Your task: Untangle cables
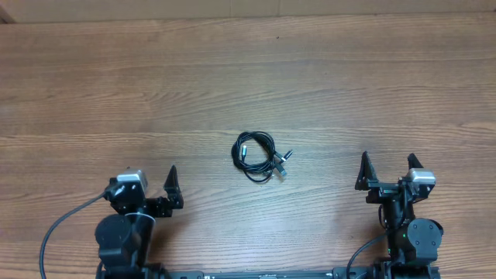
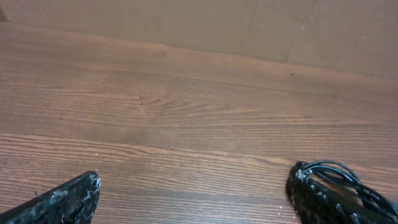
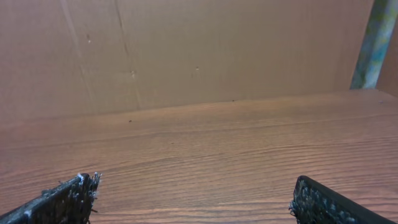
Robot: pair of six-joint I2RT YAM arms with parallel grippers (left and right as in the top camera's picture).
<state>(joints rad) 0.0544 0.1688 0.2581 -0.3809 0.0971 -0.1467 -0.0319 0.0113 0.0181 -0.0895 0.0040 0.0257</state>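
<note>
The cables [image 1: 256, 156] are thin black cords wound into one small coil at the middle of the wooden table, with small metallic plug ends sticking out at its right side. My left gripper [image 1: 147, 186] rests open near the front left, well short of the coil. My right gripper [image 1: 387, 167] stands open at the front right, also apart from it. In the left wrist view the gripper [image 2: 196, 186] holds nothing, and loops of the cables [image 2: 333, 168] peek out behind the right finger [image 2: 329, 202]. The right wrist view shows that gripper [image 3: 196, 190] with only bare table between its fingers.
A brown cardboard wall [image 3: 186, 50] runs along the table's far edge. The wooden table [image 1: 248, 70] stretches wide around the coil. Thick black wires [image 1: 54, 232] fixed to the arms trail along the front edge.
</note>
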